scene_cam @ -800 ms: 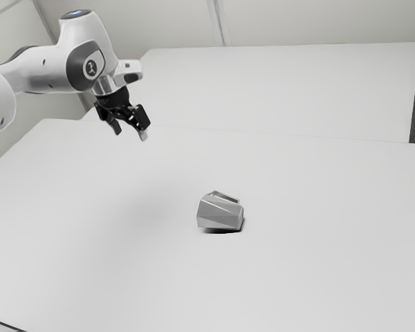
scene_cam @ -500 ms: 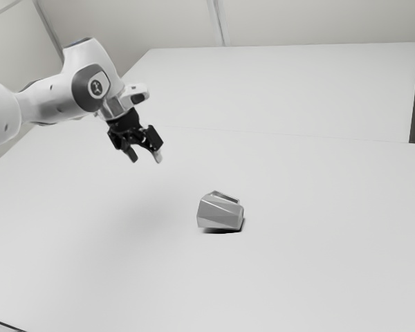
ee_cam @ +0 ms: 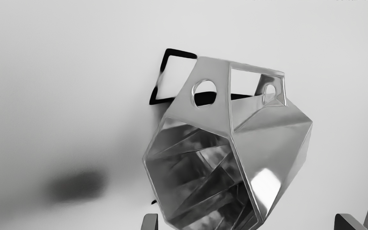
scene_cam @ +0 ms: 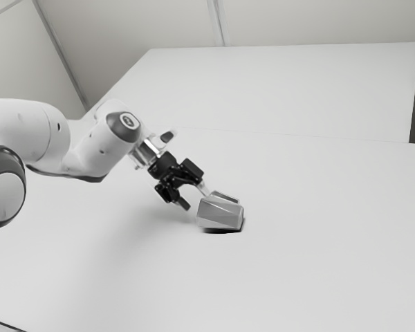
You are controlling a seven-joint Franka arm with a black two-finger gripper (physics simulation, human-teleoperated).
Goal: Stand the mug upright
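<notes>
On the white table (scene_cam: 318, 235), the mug (scene_cam: 220, 213) lies tipped, mouth (ee_cam: 196, 172) toward the exterior view's left; the spread gripper (scene_cam: 196, 198) should straddle its rim (ee_cam: 246, 179) evenly before closing.

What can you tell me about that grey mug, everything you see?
The mug looks like shiny grey metal, with flat, angular facets. It lies on its side on the table, its hollow mouth facing the gripper. Its angular handle, pierced by round holes, points upward. I can't tell whether the open gripper touches it.
</notes>
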